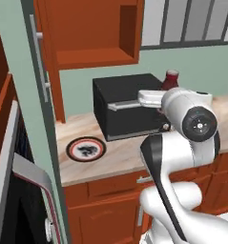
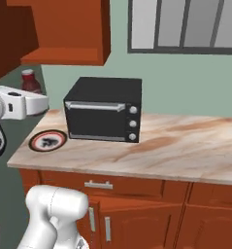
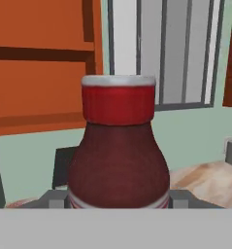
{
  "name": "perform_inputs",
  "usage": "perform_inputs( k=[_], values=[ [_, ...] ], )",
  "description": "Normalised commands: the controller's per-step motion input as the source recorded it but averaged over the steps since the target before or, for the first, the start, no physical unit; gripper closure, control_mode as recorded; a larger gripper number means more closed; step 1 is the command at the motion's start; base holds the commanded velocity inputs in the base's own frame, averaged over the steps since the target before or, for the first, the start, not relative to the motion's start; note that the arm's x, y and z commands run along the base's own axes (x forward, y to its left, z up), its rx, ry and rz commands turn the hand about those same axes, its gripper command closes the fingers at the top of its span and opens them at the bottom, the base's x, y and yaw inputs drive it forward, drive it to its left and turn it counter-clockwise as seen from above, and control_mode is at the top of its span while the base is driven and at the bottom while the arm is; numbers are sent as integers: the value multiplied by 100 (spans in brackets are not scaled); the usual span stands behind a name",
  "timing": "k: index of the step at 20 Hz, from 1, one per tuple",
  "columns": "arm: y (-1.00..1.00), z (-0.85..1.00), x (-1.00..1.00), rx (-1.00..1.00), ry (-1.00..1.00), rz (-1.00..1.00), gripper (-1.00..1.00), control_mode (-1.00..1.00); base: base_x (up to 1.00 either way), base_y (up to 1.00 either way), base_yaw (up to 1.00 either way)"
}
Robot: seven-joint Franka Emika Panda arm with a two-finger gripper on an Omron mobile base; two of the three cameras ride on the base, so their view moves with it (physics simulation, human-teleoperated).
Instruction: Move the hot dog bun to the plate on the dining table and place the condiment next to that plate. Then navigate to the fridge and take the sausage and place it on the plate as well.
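Marbled beige-pink stone tops the counter in the left base view, smooth and glossy over red-brown cabinet fronts. A boxy black toaster oven with a pale bar handle sits on it. Just left of the oven lies the plate, round and flat, with a black-and-red rim and a white centre carrying a dark pattern. The condiment shows above the white arm as a dark red bottle top, raised off the counter in front of the oven's right end.

From the right base view, the same oven shows three small white knobs down its right side. The plate lies flat near the counter's left end, just beside the oven's lower left corner. The bottle stands upright above the arm's white wrist, up in the air and well apart from the plate.

Looking along the hand, the bottle sits dead centre: a rounded, bulging dark red body, a brighter red ribbed cap with a pale top and a pale band at its base. The gripper has its grey fingers pressed against either side of the bottle's lower body, part-way open and clamped on it.
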Motion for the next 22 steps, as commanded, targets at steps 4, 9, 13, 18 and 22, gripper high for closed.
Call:
perform_inputs(
  k=[4,9,13,18,22],
  values=[
    [0,0,0,0,0,0,100,100,-74,-25,-45],
    [0,0,0,0,0,0,100,100,-40,-15,-70],
    [0,0,0,0,0,0,100,100,-29,-7,-79],
    [0,0,0,0,0,0,100,100,-21,-19,-76],
    [0,0,0,0,0,0,100,100,-14,-52,-58]
  ],
)
